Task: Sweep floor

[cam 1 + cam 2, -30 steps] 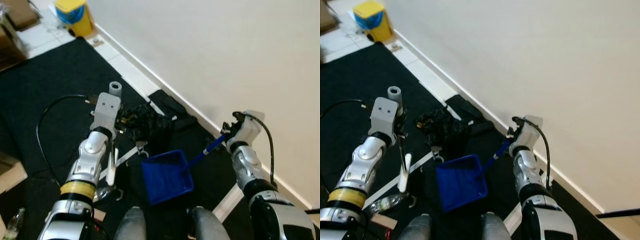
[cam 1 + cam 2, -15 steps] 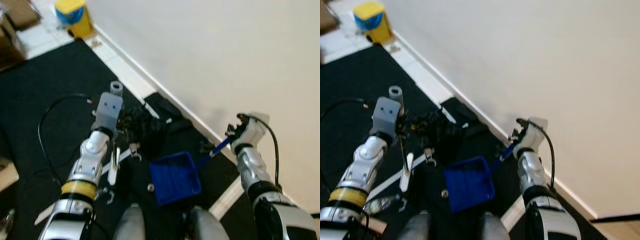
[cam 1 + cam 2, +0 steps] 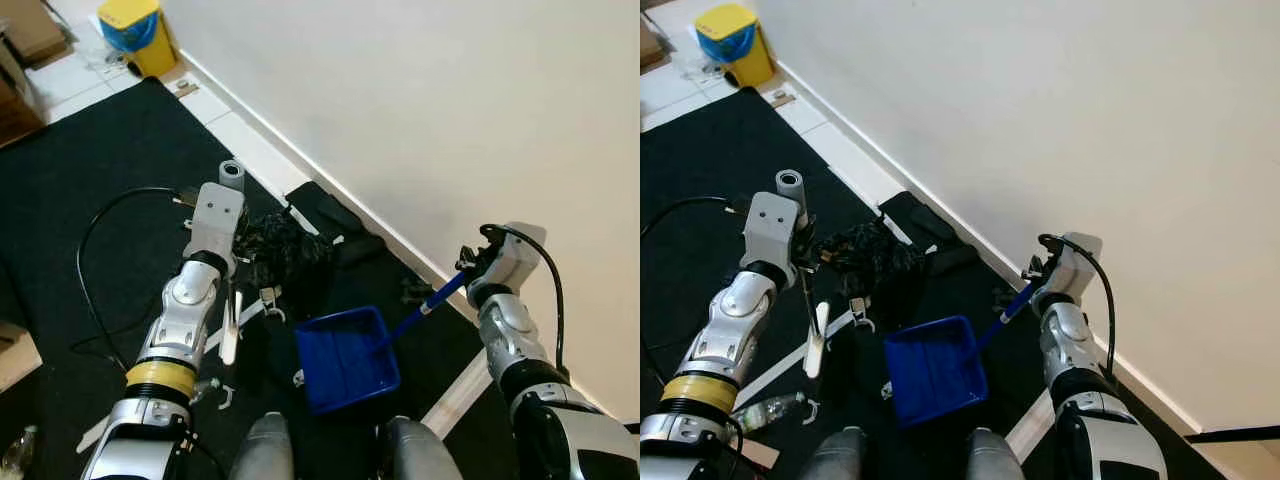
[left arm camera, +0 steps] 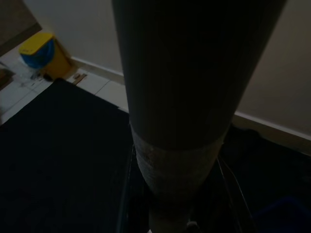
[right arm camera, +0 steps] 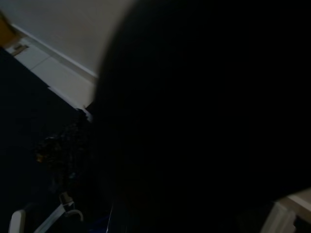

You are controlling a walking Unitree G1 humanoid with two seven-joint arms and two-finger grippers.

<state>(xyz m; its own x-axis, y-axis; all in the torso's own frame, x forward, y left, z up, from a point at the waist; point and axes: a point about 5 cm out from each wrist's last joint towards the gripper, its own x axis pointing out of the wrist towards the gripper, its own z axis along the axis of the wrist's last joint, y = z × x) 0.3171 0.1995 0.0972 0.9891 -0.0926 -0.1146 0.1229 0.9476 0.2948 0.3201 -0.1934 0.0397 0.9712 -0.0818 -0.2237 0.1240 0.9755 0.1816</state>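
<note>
Gripping the blue dustpan (image 3: 346, 358) by its handle, the right claw (image 3: 468, 274) is clamped; left claw (image 3: 232, 262) clamps the broom (image 3: 228, 330).

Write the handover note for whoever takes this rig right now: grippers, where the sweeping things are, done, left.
Left gripper: shut on the broom handle, held upright; its bristles sit by the dark debris pile near the wall.
Right gripper: shut on the blue dustpan handle; the blue dustpan rests on the black mat, in front of the robot's feet.
Done: both tools in hand, pan set down near the pile.
Left: sweep the pile into the pan; the pan looks empty so far.
</note>
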